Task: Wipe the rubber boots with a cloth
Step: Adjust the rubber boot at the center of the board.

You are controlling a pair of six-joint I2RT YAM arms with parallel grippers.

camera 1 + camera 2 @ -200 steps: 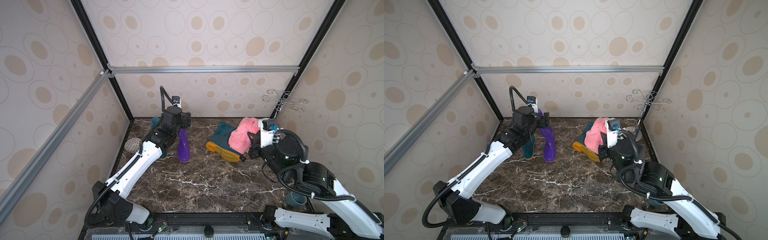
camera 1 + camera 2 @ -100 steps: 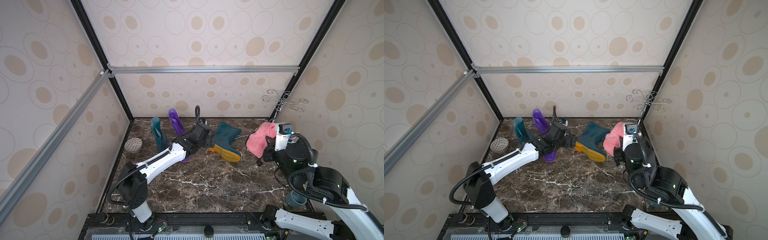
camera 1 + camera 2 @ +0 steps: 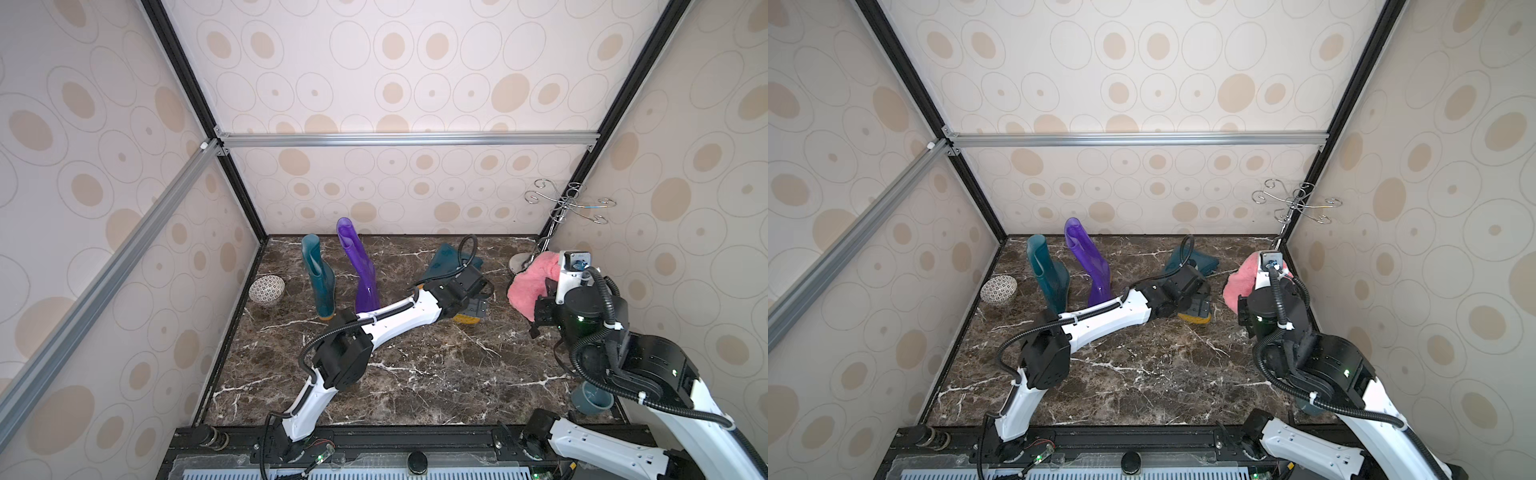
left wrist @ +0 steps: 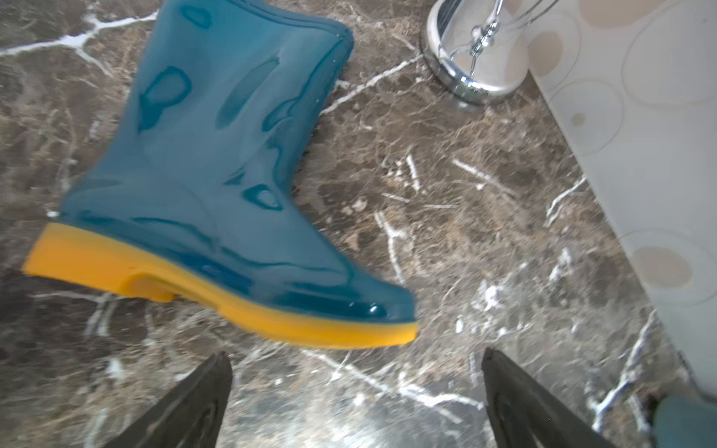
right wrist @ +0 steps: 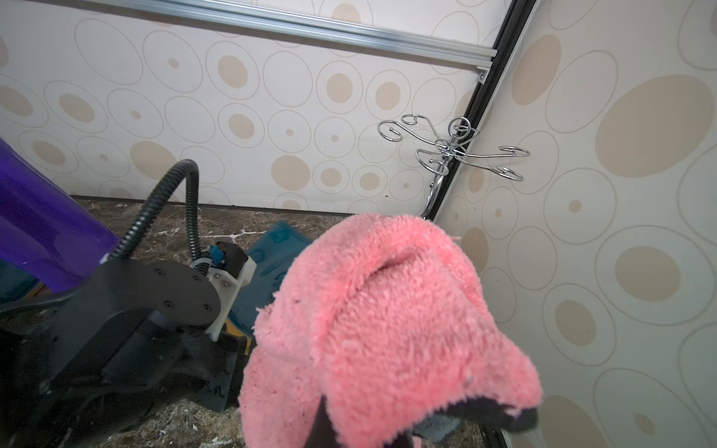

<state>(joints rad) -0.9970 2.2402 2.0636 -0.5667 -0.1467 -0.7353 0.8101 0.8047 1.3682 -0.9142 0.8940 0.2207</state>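
Both top views look down from high at six o'clock over the whole worktop [image 3: 436, 374]; the close wrist cameras share the lying teal boot [image 4: 217, 155].

readable text: none | teal boot [image 5: 267, 267]: raised mark [image 5: 282, 234], possibly a logo, illegible

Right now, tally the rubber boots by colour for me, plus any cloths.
Dark teal: 2, the standing teal boot and the lying teal boot
Purple: 1, the purple boot, standing but leaning
Cloths: 1, the pink terry towel
Total: 4
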